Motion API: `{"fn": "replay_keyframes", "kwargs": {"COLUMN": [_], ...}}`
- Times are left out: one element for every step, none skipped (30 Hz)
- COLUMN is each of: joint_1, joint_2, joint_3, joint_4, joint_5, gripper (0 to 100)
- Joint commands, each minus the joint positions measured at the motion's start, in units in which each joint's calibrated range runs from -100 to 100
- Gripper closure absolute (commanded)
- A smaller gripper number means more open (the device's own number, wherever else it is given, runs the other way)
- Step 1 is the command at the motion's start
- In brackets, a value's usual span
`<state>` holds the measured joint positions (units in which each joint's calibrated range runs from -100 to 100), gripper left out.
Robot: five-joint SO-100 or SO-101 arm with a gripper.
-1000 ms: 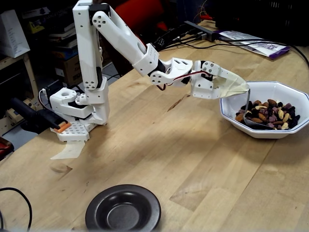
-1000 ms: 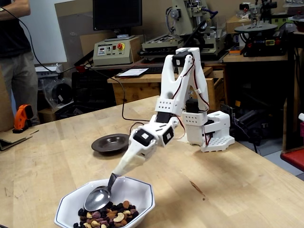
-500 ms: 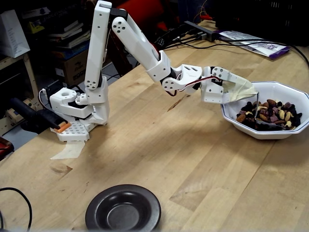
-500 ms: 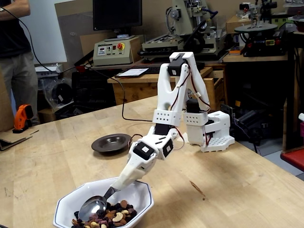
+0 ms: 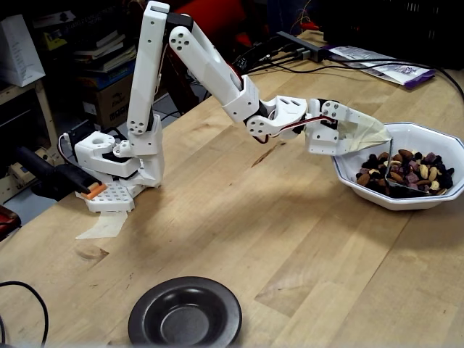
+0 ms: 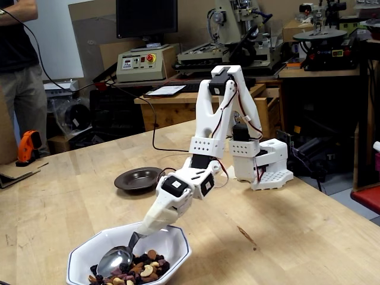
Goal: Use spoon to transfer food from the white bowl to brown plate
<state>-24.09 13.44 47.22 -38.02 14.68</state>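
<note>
The white bowl [image 5: 420,134] stands at the right of a fixed view and at the bottom of the other [image 6: 80,255]. It holds the food [image 5: 413,170], tan nuts and dark pieces [image 6: 145,273]. My gripper [image 5: 366,134], wrapped in beige tape, is shut on the spoon's handle and reaches over the bowl's rim [image 6: 149,224]. The spoon [image 6: 114,261] slopes down into the bowl. Its shiny bowl lies on the food and looks empty. In a fixed view the spoon [image 5: 400,187] is partly sunk among the pieces. The brown plate [image 5: 185,315] sits empty near the table's front edge, apart from the arm [image 6: 139,178].
The arm's base [image 5: 116,163] is clamped at the table's left edge, with tape [image 5: 105,225] beside it. Cables and papers [image 5: 384,69] lie at the far end of the table. A person [image 6: 21,71] is off the table, and an orange tool [image 6: 27,145] is at its edge.
</note>
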Motion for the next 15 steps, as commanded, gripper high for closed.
{"fn": "replay_keyframes", "kwargs": {"joint_1": [-0.1,-0.1,-0.1,-0.2,-0.2,-0.2,-0.2,-0.2,-0.2,-0.2,-0.2,-0.2,-0.2,-0.2,-0.2], "joint_2": [-0.5,-0.5,-0.5,-0.5,-0.5,-0.5,-0.5,-0.5,-0.5,-0.5,-0.5,-0.5,-0.5,-0.5,-0.5], "joint_3": [-1.4,-1.4,-1.4,-1.4,-1.4,-1.4,-1.4,-1.4,-1.4,-1.4,-1.4,-1.4,-1.4,-1.4,-1.4], "joint_4": [0.2,0.2,0.2,0.2,0.2,0.2,0.2,0.2,0.2,0.2,0.2,0.2,0.1,0.1,0.1], "joint_5": [-1.7,-1.8,-1.8,-1.8,-1.8,-1.8,-1.8,-1.8,-1.8,-1.8,-1.8,-1.8,-1.8,-1.8,-1.6], "gripper": [96,96,96,96,96,96,96,96,96,96,96,96,96,96,96]}}
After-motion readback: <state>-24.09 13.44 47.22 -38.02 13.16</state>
